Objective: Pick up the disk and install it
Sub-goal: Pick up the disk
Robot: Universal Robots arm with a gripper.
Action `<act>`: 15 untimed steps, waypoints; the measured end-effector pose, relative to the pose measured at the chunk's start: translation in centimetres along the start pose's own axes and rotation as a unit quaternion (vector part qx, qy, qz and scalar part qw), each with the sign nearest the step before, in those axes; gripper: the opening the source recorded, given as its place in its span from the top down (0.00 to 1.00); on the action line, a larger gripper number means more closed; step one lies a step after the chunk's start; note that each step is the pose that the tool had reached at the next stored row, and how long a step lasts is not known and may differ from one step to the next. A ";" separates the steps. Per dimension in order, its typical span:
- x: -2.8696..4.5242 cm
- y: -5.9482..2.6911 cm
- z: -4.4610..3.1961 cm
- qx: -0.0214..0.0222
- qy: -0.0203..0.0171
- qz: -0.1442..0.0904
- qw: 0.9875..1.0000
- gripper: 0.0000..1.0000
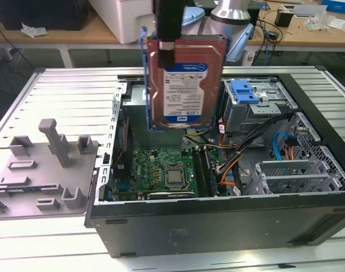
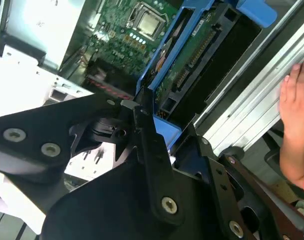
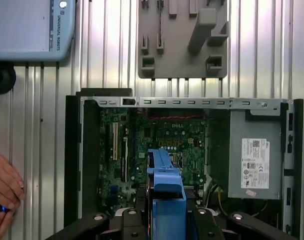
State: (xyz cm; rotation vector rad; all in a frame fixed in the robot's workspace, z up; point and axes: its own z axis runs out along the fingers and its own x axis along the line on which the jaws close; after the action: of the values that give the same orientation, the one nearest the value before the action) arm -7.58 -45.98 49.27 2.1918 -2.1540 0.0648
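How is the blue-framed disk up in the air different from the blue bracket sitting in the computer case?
The disk carries a silver drive; the blue bracket looks bare. The disk hangs upright above the motherboard, held by the fingers; the bracket sits on the drive cage. Both have blue plastic frames.

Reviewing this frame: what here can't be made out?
- Exterior view: the disk, clamped upright in the pincer, hides the case interior behind it; the pincer's upper part is cut off by the top edge.
- First wrist view: the disk is edge-on, label face hidden.
- Both wrist views: the hand is cut off by the picture edge.
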 end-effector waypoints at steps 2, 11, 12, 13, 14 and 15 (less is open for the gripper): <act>0.35 -0.83 0.00 0.000 0.000 0.000 1.000 0.63; 2.12 -4.99 0.03 0.000 0.000 0.000 1.000 0.63; 2.15 -5.08 0.03 0.000 0.000 0.000 1.000 0.63; 2.15 -5.09 0.03 0.000 0.000 0.000 1.000 0.63; 2.15 -5.09 0.03 0.000 0.000 0.000 1.000 0.63; 2.16 -5.14 0.03 0.000 0.000 0.000 1.000 0.63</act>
State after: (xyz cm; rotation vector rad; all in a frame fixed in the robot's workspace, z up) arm -2.41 -48.04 49.31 2.1918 -2.1539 0.0648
